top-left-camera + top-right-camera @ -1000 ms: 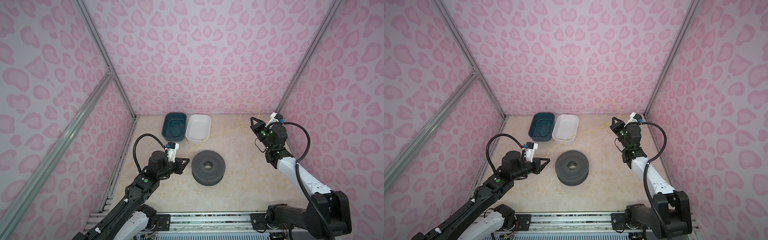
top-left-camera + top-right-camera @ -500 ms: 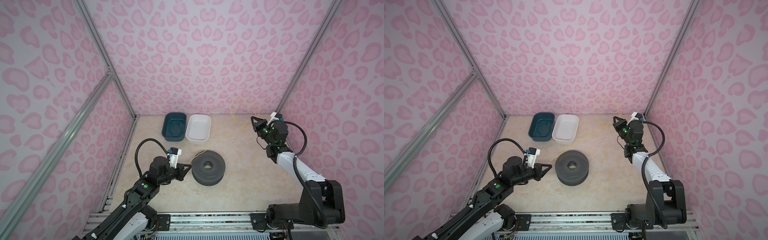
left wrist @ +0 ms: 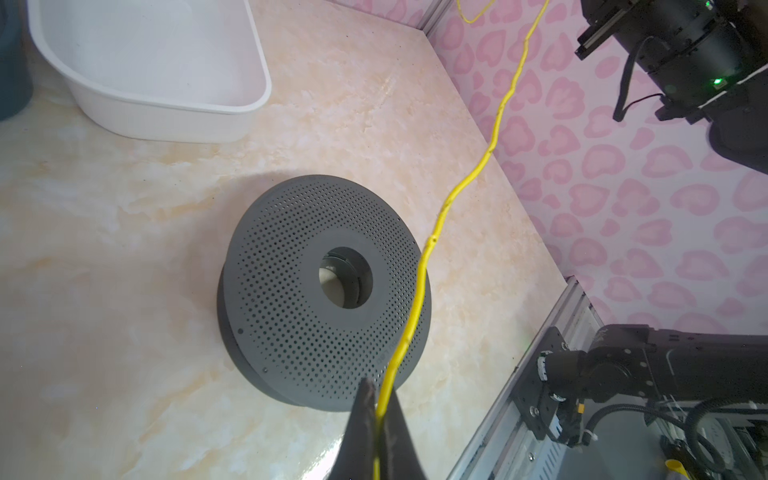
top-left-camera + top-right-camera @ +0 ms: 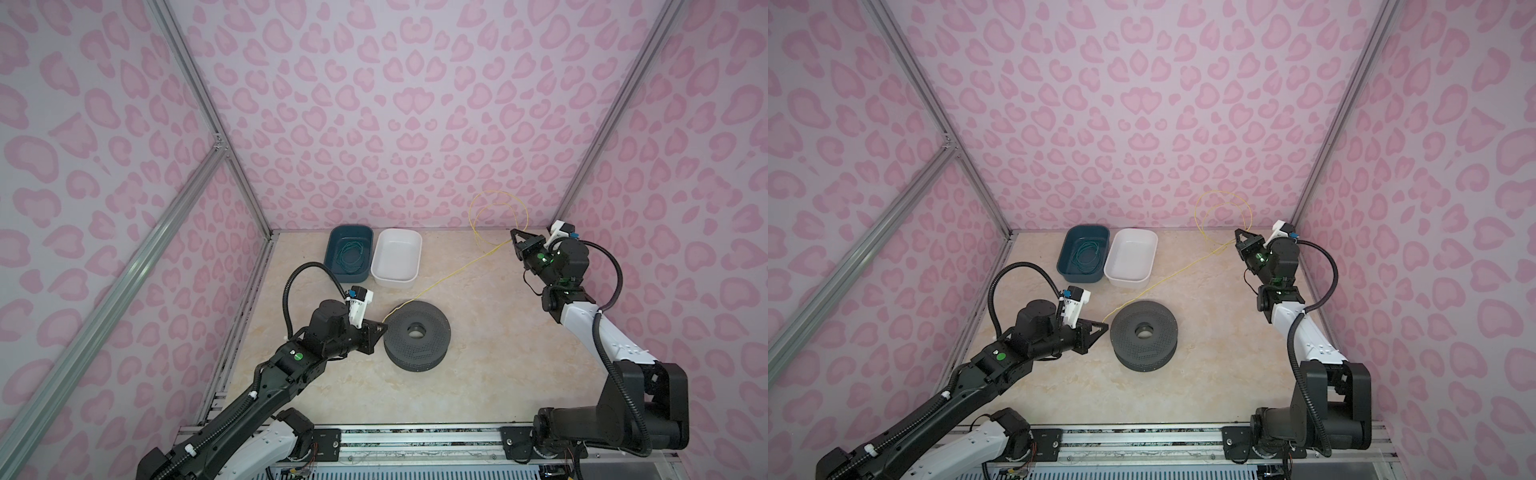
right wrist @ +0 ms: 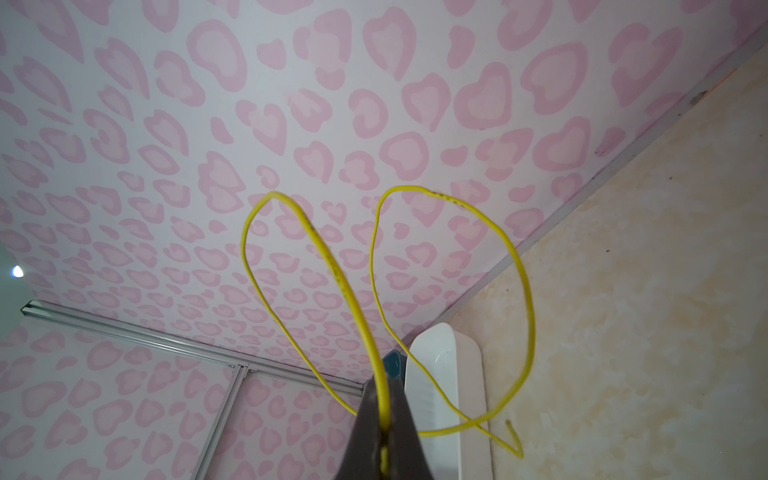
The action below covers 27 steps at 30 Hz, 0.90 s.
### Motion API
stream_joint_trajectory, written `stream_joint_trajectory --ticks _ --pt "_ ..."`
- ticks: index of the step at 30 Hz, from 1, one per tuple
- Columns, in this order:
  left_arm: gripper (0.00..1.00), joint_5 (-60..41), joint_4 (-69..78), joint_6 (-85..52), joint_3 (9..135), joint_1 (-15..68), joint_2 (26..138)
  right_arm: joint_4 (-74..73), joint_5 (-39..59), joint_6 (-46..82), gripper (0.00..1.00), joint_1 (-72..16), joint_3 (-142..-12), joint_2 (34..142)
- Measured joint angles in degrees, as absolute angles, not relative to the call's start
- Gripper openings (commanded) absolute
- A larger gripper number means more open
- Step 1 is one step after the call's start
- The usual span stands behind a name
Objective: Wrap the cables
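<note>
Yellow cable [image 4: 457, 272], thin as string, stretches in a nearly straight line above the marbled table [image 4: 478, 353], strung between two robot arms in both top views. The left gripper [image 4: 380, 328] is held well above the table, near a grey perforated spool [image 4: 415, 340], and is pinched shut on one end of the cable. In the left wrist view the wire [image 3: 457, 191] comes out between the closed jaws and crosses over the spool's [image 3: 324, 286] top flange without touching it. The right gripper [image 4: 515, 235], raised near the back right corner, is also clamped on the cable. Beyond its grip the spare length [image 5: 519, 270] springs up in two loose loops against the pink wall.

At the back stand a blue bin [image 4: 332, 249], holding a coiled green cable [image 4: 351, 253], and a white bin [image 4: 397, 278].

No turn appears to lie around the spool's core; the cable is instead being coiled in loops at the right gripper. The next move likely calls for opening the left gripper to let go of the cable, without the loose loops snagging.
</note>
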<state>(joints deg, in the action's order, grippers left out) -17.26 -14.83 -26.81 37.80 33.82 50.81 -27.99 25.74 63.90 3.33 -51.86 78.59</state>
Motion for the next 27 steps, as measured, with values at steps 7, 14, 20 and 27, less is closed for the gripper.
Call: stream_joint_trajectory --ticks 7,14,20,27 --pt "0.53 -11.0 -21.2 -25.4 41.5 33.8 50.7 -29.1 23.3 63.8 0.00 3.6 -51.7 77.4" --pt "0.70 -0.3 -29.9 -20.2 51.6 33.8 49.3 -28.7 20.8 60.1 0.00 -0.1 -49.3 72.5" --pt "0.60 3.7 -30.3 -17.8 63.8 34.3 52.7 -25.7 17.8 55.8 0.00 -6.4 -46.4 68.4" --pt "0.59 -0.2 -29.6 -14.7 77.8 42.8 67.9 -21.8 15.4 51.4 0.00 -16.6 -45.1 67.0"
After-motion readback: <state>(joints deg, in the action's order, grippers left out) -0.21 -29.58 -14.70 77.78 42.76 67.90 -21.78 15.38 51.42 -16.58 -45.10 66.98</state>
